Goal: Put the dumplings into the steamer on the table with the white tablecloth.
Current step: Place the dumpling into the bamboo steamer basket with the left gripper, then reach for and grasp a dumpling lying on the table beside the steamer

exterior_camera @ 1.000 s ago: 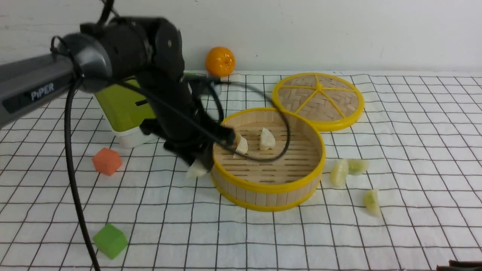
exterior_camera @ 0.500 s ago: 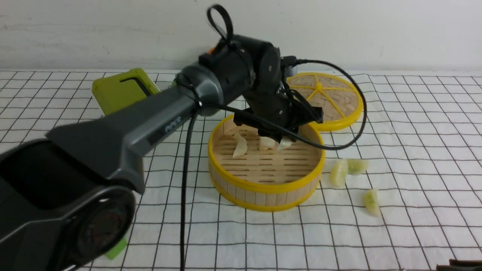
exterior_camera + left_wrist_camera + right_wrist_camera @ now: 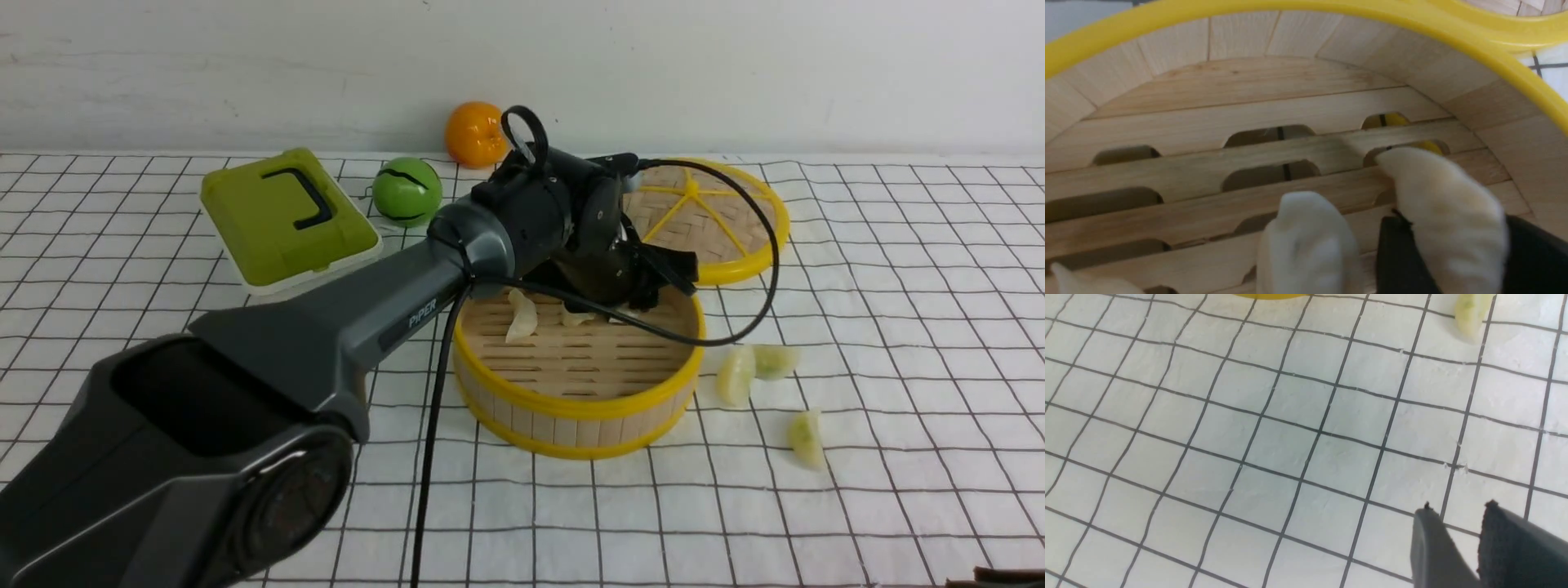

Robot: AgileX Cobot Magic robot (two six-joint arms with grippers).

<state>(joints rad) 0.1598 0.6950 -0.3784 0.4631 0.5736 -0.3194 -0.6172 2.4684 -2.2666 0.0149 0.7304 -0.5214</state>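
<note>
The steamer [image 3: 571, 404] stands mid-table on the white tablecloth [image 3: 898, 286]. My left gripper [image 3: 620, 304] reaches down into its far side and is opening around a cream dumpling [image 3: 1441, 204], low over the slatted floor [image 3: 1208, 171]. Two more cream dumplings lie in the basket, one at the left [image 3: 520, 315] and one [image 3: 575, 315] partly hidden by the gripper. Three yellowish-green dumplings [image 3: 735, 376] [image 3: 775, 359] [image 3: 807, 438] lie on the cloth right of the steamer. My right gripper [image 3: 1459, 506] hovers empty over bare cloth, jaws part open.
The woven lid [image 3: 727, 220] lies behind the steamer on the right. A green box [image 3: 282, 216], a green ball [image 3: 406, 192] and an orange [image 3: 473, 133] sit at the back left. My left arm [image 3: 326, 343] and its cable [image 3: 739, 327] cross the steamer.
My left gripper carried the cream dumpling from the cloth left of the steamer over the rim and lowered it into the far side of the basket. The other dumplings stayed put.
</note>
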